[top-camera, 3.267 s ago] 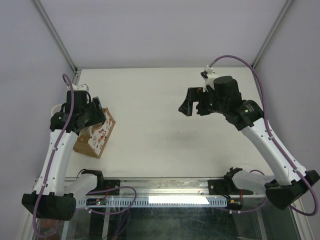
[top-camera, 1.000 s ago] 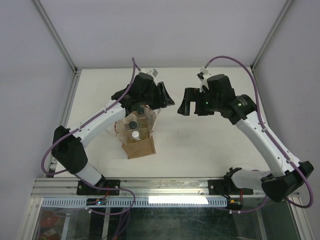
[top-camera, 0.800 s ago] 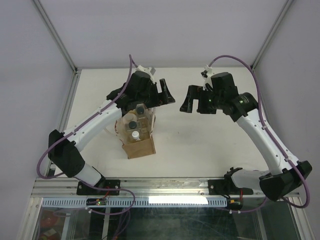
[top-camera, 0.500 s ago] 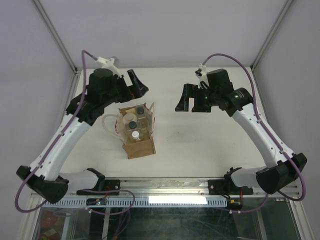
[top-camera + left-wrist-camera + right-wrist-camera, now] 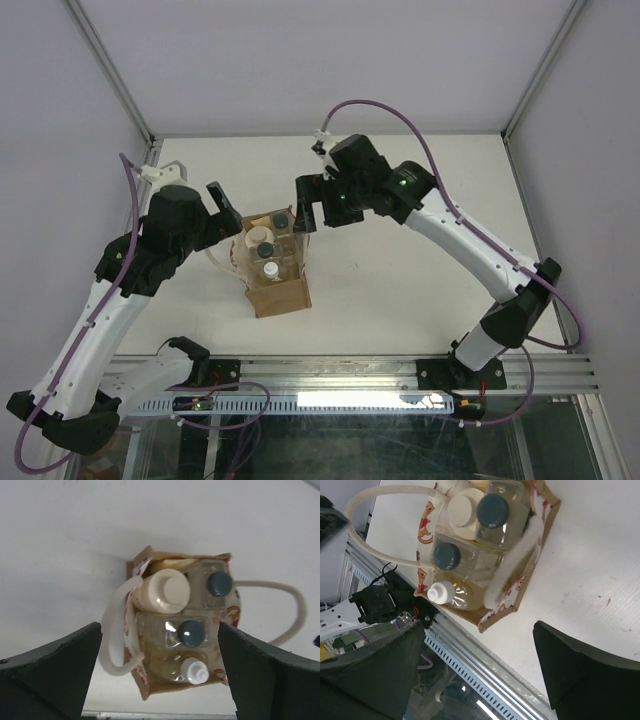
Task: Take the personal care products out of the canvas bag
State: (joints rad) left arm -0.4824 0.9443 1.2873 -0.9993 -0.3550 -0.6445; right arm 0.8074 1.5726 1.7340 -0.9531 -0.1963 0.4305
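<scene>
The brown canvas bag (image 5: 282,296) stands upright left of the table's middle, white loop handles (image 5: 114,632) hanging out. Inside stand a cream-white round bottle (image 5: 167,590), two clear bottles with dark caps (image 5: 219,583) (image 5: 190,632) and an amber bottle with a white cap (image 5: 194,671). The beige tube does not show clearly. My left gripper (image 5: 225,211) is open and empty, above and just left of the bag. My right gripper (image 5: 311,204) is open and empty, above the bag's far right corner. The bottles also show in the right wrist view (image 5: 492,510).
The metal rail (image 5: 330,372) runs along the table's near edge, with a slotted cable duct (image 5: 470,680) below it. Grey enclosure walls stand on the left, right and back. White tabletop (image 5: 400,280) lies to the right of the bag.
The bag went from the left edge toward the middle. My left arm then drew back to the left of the bag. My right arm swung left, over the bag's far right corner.
</scene>
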